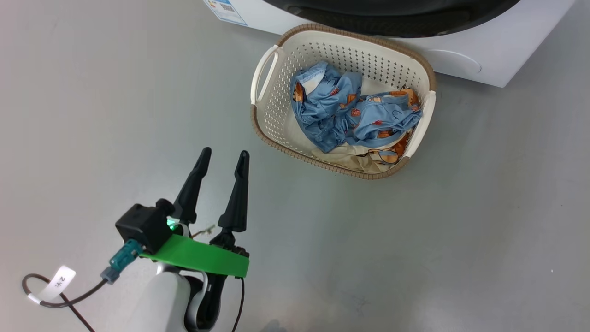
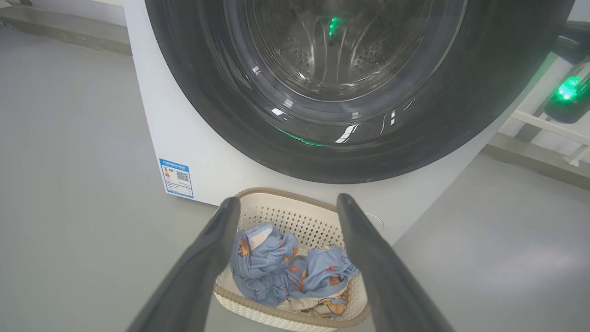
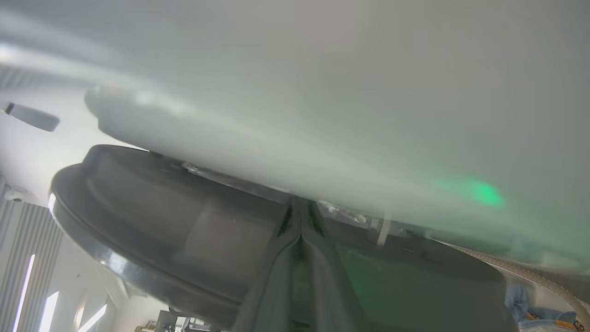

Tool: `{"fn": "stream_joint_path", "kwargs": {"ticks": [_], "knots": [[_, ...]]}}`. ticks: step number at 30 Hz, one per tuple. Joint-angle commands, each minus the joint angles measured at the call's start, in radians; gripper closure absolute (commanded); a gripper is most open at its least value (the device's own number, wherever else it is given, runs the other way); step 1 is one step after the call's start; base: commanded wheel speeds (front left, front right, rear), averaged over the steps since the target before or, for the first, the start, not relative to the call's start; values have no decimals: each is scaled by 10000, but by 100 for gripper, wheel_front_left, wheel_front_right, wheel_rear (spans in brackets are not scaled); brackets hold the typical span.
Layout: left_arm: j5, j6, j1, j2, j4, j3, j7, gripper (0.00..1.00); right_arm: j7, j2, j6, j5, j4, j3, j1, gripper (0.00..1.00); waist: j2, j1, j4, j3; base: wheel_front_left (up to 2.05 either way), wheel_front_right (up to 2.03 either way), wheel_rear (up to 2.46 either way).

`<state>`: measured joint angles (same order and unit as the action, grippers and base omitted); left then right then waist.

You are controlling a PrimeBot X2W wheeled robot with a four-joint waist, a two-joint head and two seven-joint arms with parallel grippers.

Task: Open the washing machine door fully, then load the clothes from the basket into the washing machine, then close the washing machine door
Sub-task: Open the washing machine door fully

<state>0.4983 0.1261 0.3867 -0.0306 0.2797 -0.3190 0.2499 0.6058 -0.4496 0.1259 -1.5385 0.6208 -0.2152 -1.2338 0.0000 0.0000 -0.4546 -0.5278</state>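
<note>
The cream basket (image 1: pixel 270 99) stands on the floor right in front of the white washing machine (image 1: pixel 461 60). The light blue printed clothes (image 1: pixel 341 110) lie bunched inside it. My left gripper (image 1: pixel 225 152) hovers open and empty to the basket's lower left, apart from it. In the left wrist view its fingers (image 2: pixel 288 200) frame the basket (image 2: pixel 276 191) and clothes (image 2: pixel 276 267), below the glossy black washing machine door (image 2: pixel 207 115). My right gripper (image 3: pixel 302 205) is shut, its tips pressed at the seam between the door's dark rim (image 3: pixel 138 221) and the white front.
Bare grey floor spreads to the left and right of the basket. A blue label sticker (image 2: pixel 176 177) sits on the machine's lower left corner. My right wrist with its green light (image 2: pixel 569 90) shows at the door's right edge. A black cable (image 1: pixel 55 302) trails off my left arm.
</note>
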Motion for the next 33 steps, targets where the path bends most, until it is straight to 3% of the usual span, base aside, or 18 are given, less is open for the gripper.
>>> {"fn": "stream_joint_path", "kwargs": {"ticks": [1, 33], "knots": [[-63, 34, 93, -203, -137, 329, 118, 0, 80, 205, 48, 158, -222, -87, -142, 100, 0, 0, -5, -15, 0, 0, 0], [-481, 45, -118, -205, -231, 639, 118, 0, 1127, 1340, 48, 0, -1435, -1312, 1933, 100, 0, 0, 732, 1000, 0, 0, 0]]}}
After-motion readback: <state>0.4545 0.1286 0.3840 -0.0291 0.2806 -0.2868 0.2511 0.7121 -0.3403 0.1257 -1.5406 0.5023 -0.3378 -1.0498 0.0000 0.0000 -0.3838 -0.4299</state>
